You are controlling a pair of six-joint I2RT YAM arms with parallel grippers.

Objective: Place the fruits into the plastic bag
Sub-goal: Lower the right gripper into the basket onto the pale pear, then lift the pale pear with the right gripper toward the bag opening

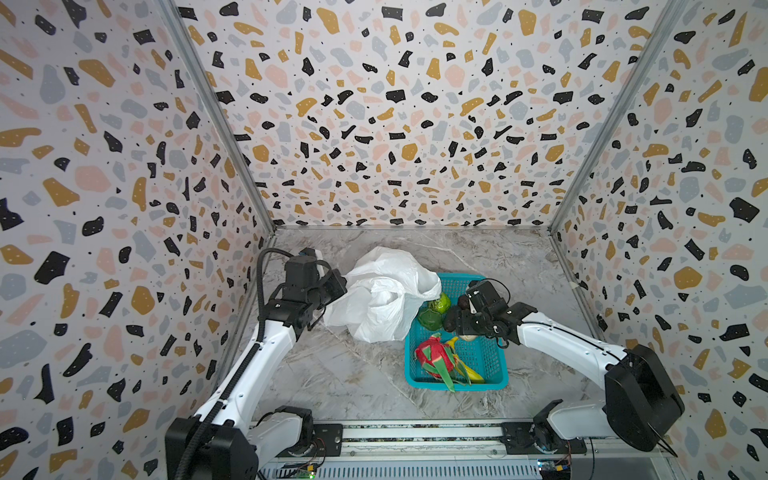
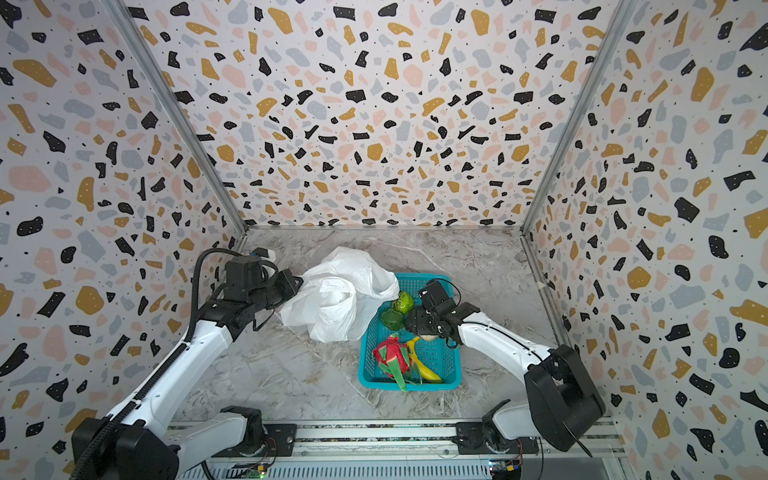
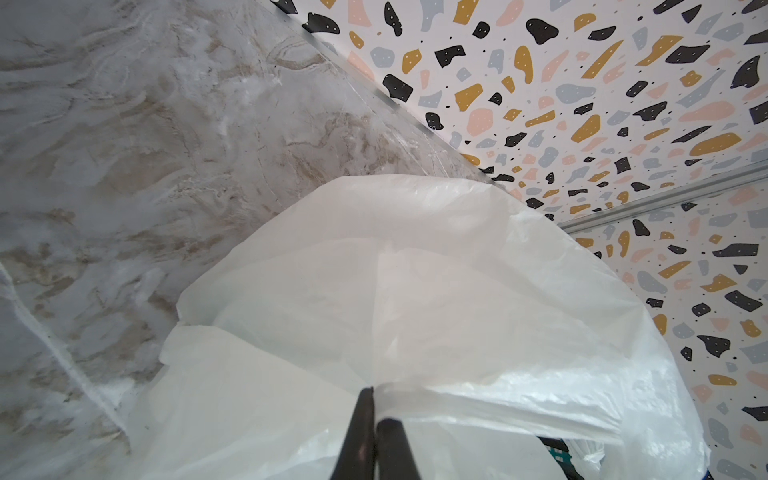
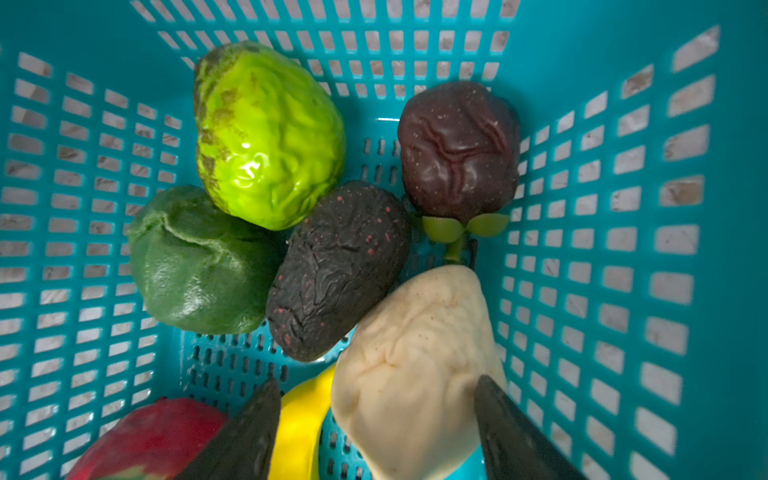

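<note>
My left gripper (image 3: 372,399) is shut on a fold of the white plastic bag (image 1: 382,291), which stands crumpled left of the basket (image 4: 623,208). My right gripper (image 4: 378,384) hangs open low inside the basket, its fingers either side of a cream fruit (image 4: 415,353). Ahead of it lie a light green fruit (image 4: 266,137), a dark green one (image 4: 199,262), a blackish speckled one (image 4: 336,270) and a dark maroon one (image 4: 457,149). The yellow banana (image 1: 471,372) and the red-pink dragon fruit (image 1: 432,357) lie at the basket's near end.
The teal perforated basket (image 1: 457,386) sits right of centre on the marble tabletop (image 1: 332,374). Patterned walls (image 1: 124,249) close in the left, right and back sides. The bag's edge overlaps the basket's far left corner.
</note>
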